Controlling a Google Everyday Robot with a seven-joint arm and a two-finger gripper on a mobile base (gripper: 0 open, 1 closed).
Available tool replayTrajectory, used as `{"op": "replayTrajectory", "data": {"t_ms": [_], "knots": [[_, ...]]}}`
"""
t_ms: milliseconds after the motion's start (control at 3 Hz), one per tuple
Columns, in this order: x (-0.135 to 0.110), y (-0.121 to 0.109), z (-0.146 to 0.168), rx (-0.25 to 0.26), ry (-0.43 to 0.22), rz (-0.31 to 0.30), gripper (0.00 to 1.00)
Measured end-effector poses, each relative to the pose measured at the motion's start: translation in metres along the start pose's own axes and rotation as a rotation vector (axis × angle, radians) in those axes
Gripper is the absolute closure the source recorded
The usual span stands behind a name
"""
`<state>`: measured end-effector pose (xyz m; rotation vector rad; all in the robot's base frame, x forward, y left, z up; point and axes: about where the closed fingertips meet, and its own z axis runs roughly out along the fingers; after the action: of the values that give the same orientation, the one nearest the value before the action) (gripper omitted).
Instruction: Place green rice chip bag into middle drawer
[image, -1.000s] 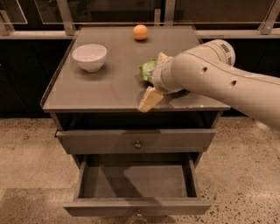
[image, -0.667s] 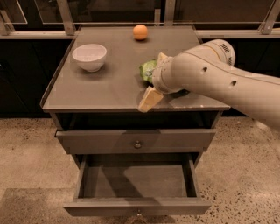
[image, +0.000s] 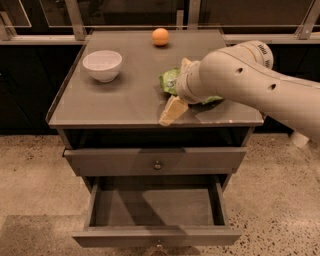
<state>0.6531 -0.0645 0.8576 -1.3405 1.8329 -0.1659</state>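
Observation:
The green rice chip bag (image: 169, 80) lies on the right part of the cabinet top (image: 120, 100), mostly hidden by my arm; a bit of it also shows at the arm's right side. My gripper (image: 179, 87) is down at the bag, open, with one cream finger (image: 172, 111) in front of the bag near the top's front edge and the other (image: 186, 64) behind it. The middle drawer (image: 155, 206) is pulled out below, its bare grey tray showing nothing in it.
A white bowl (image: 102, 65) stands at the back left of the top and an orange ball (image: 160, 36) at the back middle. The closed grey drawer front (image: 156, 161) with a knob sits above the open drawer. Speckled floor surrounds the cabinet.

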Motion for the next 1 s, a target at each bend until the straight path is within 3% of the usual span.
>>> {"op": "replayTrajectory", "data": {"t_ms": [667,1000], "knots": [[-0.004,0.001,-0.012,-0.095,-0.032,-0.011,0.0],[-0.014,-0.058,-0.037,-0.14,-0.045,-0.033,0.0]]}}
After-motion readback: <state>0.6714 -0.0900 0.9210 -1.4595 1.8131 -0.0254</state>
